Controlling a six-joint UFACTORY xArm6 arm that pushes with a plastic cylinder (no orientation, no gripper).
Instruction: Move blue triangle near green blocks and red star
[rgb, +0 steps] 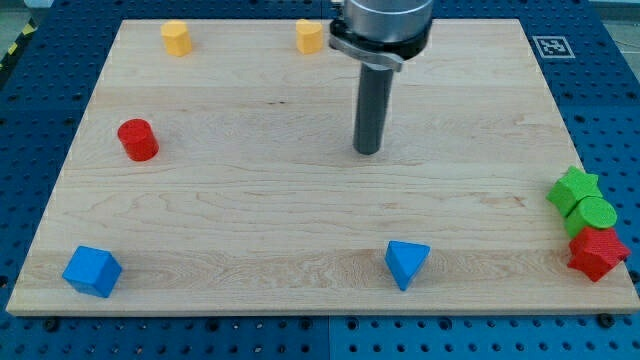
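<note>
Blue triangle (406, 263) at board's bottom edge, my tip (368, 151) low over mid-board

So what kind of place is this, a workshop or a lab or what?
Probably a robotics lab bench: a wooden board on a blue perforated table, a printed marker tag at the board's corner, and my tip low over bare board among small blocks like the blue triangle.

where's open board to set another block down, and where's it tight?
Open: the wide band between the red cylinder and the green star, apart from my tip standing mid-board; also the bottom edge between the blue cube and blue triangle. Tight: the view's right edge, where green star, green cylinder and red star cluster.
</note>
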